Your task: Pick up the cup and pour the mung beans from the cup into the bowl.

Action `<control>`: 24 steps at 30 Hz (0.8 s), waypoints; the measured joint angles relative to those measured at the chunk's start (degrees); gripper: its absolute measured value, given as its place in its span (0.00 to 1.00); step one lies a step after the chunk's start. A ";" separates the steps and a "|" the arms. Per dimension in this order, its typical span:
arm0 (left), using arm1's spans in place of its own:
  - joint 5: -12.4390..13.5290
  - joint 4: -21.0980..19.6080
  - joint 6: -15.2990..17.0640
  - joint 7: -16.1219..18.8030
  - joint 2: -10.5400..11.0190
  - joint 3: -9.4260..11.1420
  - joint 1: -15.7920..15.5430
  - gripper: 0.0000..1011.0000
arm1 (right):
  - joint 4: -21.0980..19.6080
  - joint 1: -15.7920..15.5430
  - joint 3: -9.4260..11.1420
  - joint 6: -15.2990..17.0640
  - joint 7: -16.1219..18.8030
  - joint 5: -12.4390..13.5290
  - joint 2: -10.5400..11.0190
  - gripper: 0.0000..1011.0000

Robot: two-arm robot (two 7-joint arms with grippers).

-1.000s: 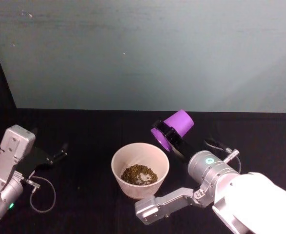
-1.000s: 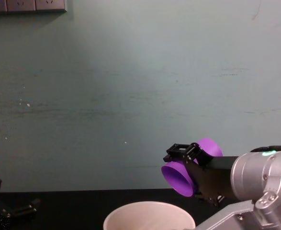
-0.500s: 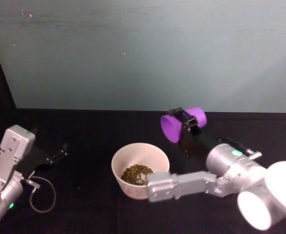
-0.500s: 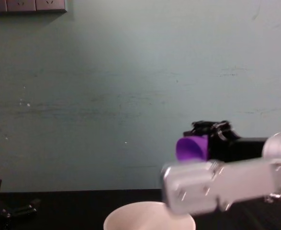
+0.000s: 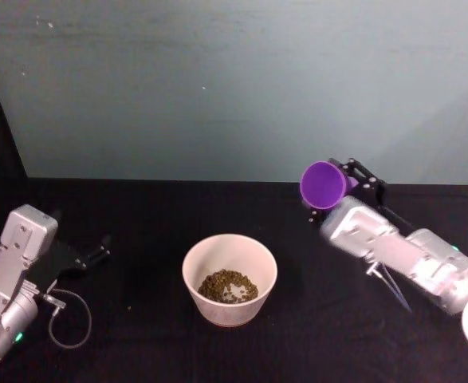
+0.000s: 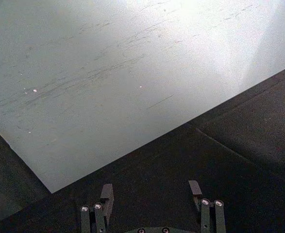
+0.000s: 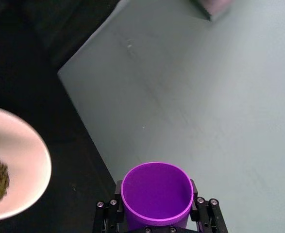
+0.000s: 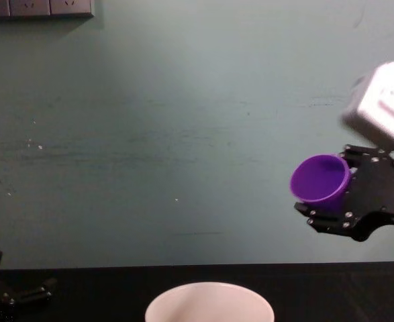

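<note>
From my seat the cup (image 5: 323, 184) reads as smooth purple plastic with a soft sheen. The bowl (image 5: 218, 307) is pale and plain-walled (plastic or glazed ware, I can't tell which) and holds dull, grainy mung beans (image 5: 228, 286). The right gripper (image 7: 156, 196) looks like matt black hard plastic set with small bright metal screws (image 7: 213, 201), the right arm's shell (image 5: 393, 251) is satiny silver-grey, the table (image 5: 138, 215) is flat matt black, and the wall (image 5: 218, 80) is matt teal paint, scuffed and scratched.
</note>
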 joint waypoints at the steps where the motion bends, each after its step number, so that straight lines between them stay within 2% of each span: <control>1: 0.00 0.00 0.00 0.00 0.00 0.00 0.00 0.99 | 0.21 -0.26 0.57 -0.45 0.01 1.11 -0.19 0.73; 2: 0.00 0.00 0.00 0.00 0.00 0.00 0.00 0.99 | 0.65 -0.95 1.71 -1.58 -0.07 3.57 -0.62 0.73; 5: 0.00 0.00 0.00 0.00 0.00 0.00 0.00 0.99 | 1.48 -1.79 3.22 -3.17 -0.12 6.86 -1.18 0.73; 6: 0.00 0.00 0.00 0.00 0.00 0.00 0.00 0.99 | 2.16 -2.30 4.10 -4.00 -0.05 8.94 -1.55 0.73; 12: 0.00 0.00 0.00 0.00 0.00 0.00 0.00 0.99 | 4.06 -3.54 6.61 -5.74 1.03 15.49 -2.65 0.73; 19: 0.00 0.00 0.00 0.00 0.00 0.00 0.00 0.99 | 6.02 -4.35 7.94 -6.89 2.27 20.71 -3.66 0.73; 24: 0.00 0.00 0.00 0.00 0.00 0.00 0.00 0.99 | 6.98 -4.86 8.33 -7.39 2.70 22.90 -4.11 0.73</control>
